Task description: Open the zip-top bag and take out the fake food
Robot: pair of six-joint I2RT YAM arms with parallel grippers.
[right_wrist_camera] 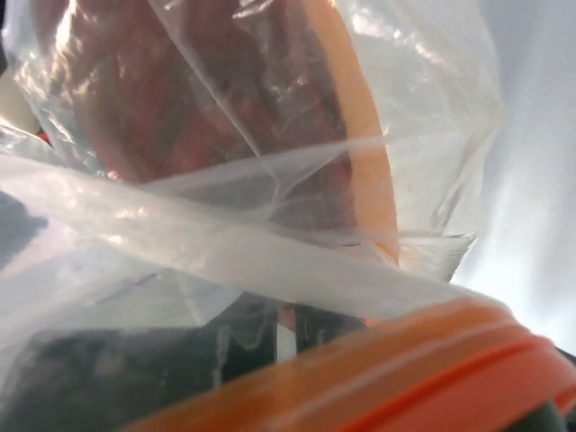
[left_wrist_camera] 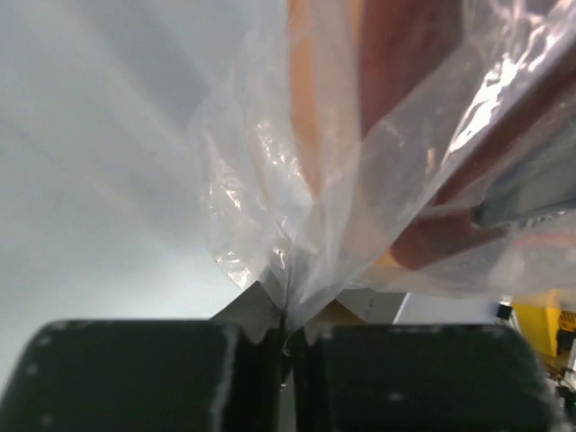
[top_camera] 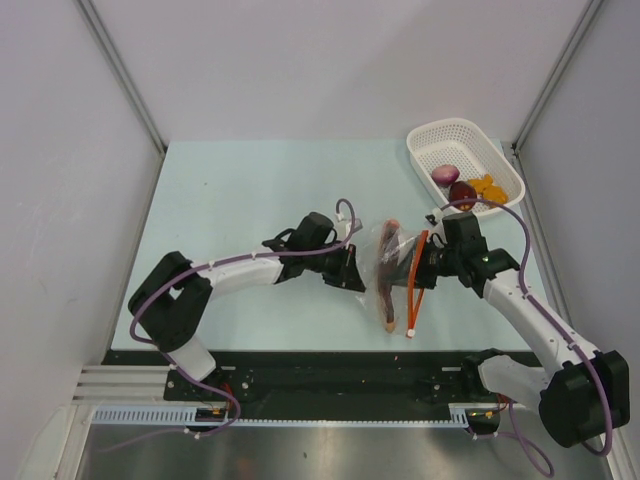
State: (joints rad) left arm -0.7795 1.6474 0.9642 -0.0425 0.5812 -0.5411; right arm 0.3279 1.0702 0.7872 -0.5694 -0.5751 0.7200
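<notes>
Crinkly clear zip-top bag [top_camera: 396, 252] holds reddish-brown flat slice [right_wrist_camera: 180, 90]; left end effector clamped on film, right end effector inside the open bag.

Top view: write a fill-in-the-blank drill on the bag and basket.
The basket stands at the table's far ___ corner. The bag holds a brown ___. The chunks in the basket are coloured ___.
Missing: right; slice; orange.
</notes>
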